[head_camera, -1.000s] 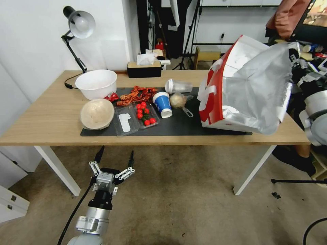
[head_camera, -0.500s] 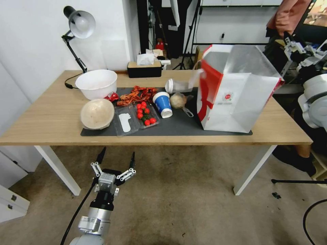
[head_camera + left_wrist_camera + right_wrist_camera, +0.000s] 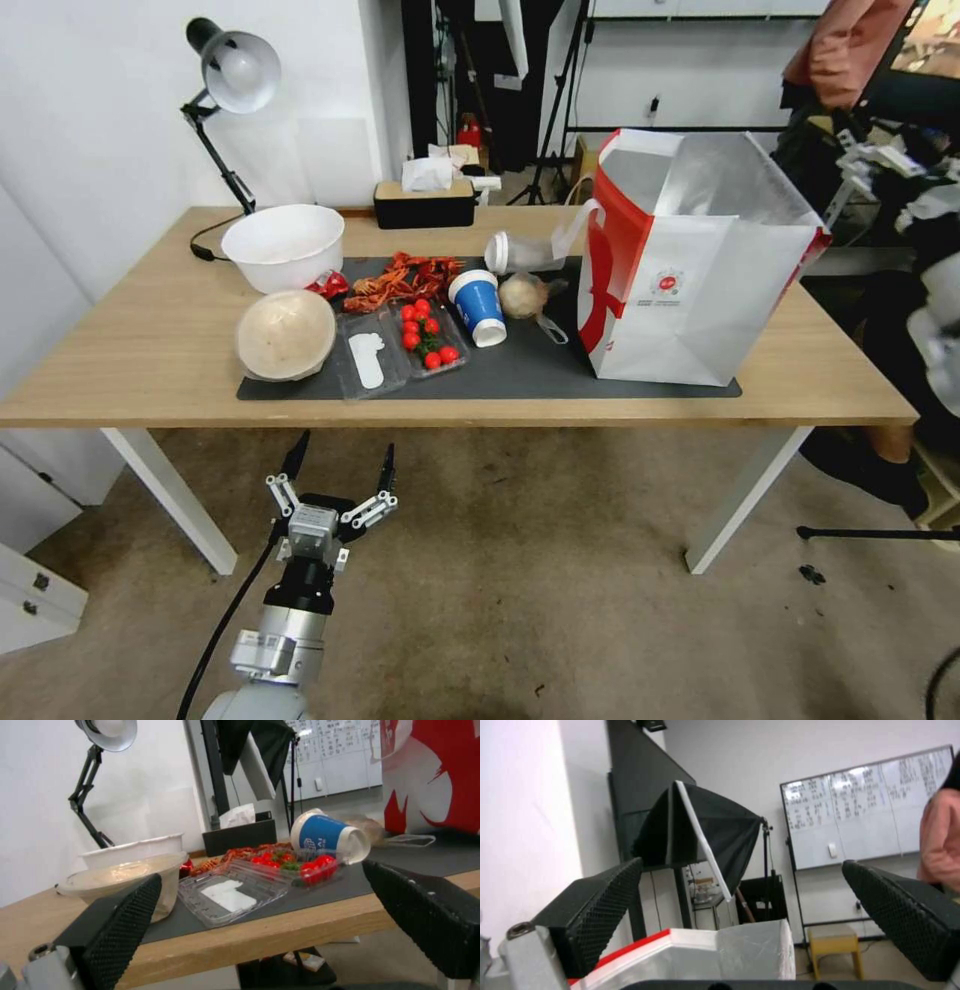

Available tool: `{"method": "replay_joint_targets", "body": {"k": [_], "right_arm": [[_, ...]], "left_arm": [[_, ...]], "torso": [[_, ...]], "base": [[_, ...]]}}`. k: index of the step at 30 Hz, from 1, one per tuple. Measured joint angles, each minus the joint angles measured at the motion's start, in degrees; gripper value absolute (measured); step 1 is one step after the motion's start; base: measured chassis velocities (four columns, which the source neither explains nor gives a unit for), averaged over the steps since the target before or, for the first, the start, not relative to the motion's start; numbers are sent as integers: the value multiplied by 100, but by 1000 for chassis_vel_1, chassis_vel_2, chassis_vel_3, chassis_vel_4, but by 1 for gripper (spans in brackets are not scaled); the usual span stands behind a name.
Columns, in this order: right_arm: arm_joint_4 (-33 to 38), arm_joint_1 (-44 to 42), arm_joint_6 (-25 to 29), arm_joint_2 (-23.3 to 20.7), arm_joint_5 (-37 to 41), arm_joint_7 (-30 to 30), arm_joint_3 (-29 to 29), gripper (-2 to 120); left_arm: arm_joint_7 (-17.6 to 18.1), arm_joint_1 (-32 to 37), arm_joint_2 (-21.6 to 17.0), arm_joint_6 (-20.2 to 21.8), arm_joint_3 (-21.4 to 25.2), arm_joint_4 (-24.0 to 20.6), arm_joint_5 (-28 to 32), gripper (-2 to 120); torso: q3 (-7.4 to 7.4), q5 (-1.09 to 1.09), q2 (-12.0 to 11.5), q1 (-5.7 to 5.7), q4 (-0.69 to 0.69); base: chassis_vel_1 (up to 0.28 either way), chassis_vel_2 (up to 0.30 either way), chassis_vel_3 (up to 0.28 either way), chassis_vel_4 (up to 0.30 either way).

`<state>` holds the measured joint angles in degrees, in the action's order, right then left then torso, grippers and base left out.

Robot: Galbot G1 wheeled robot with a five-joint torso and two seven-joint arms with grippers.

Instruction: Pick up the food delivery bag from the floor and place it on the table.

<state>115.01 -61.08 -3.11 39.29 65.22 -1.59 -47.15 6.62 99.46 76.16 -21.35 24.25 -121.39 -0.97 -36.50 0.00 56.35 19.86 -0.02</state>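
Observation:
The food delivery bag, white with red sides and foil lining, stands upright and open-topped on the dark mat at the right end of the table. My right gripper is off the bag, beyond its right side, near the height of the rim. In the right wrist view this gripper is open, with the bag's rim just beneath it. My left gripper hangs open over the floor before the table's front edge. The left wrist view looks past the left gripper to the bag's red side.
Left of the bag the mat carries a tipped blue cup, a tomato tray, red crayfish and a covered bowl. A white bowl, lamp and tissue box stand behind. Bare concrete floor lies before the table.
The bag went from tilted in my right gripper to standing upright on the mat. The right gripper let go and drew back to the right. My left arm stayed put.

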Motion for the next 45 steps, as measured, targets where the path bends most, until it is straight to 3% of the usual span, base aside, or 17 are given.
{"method": "replay_joint_targets", "body": {"k": [7, 11, 18, 20, 27, 34, 45], "right_arm": [[945, -964, -48, 374, -729, -100, -521, 100], [1658, -1571, -206, 966, -1492, -159, -603, 100], [2153, -1932, -266, 1560, -2176, -166, -514, 100], [2238, -2243, -81, 1980, -2796, -60, -390, 100], [1975, -2781, 460, 2578, -3512, 351, -286, 100], [791, -3120, 1571, 3108, -3971, 1064, -76, 100], [8, -3081, 2004, 3354, -3953, 1444, 62, 100]], "left_arm": [[51, 3, -34, -8, 40, -59, 25, 100], [73, 35, -79, -36, 109, -96, 62, 100], [78, 51, -90, -79, 118, -89, 81, 100], [78, 53, -97, -142, 112, -27, 84, 100], [74, 17, -110, -182, 104, 58, 112, 100], [125, -15, -123, -94, 94, 155, 103, 100], [172, -59, -157, 155, 146, 269, 133, 100]], "torso": [[0, -1, 0, 0, 3], [0, 0, 0, 0, 3], [0, -1, 0, 0, 3], [-1, -1, 0, 0, 3], [0, -1, 0, 1, 2], [-1, 1, 0, 1, 3], [-1, 0, 0, 1, 3]], "base": [[0, 0, 0, 0], [0, 0, 0, 0], [0, 0, 0, 0], [0, 0, 0, 0], [0, 0, 0, 0], [0, 0, 0, 0], [0, 0, 0, 0]]}}
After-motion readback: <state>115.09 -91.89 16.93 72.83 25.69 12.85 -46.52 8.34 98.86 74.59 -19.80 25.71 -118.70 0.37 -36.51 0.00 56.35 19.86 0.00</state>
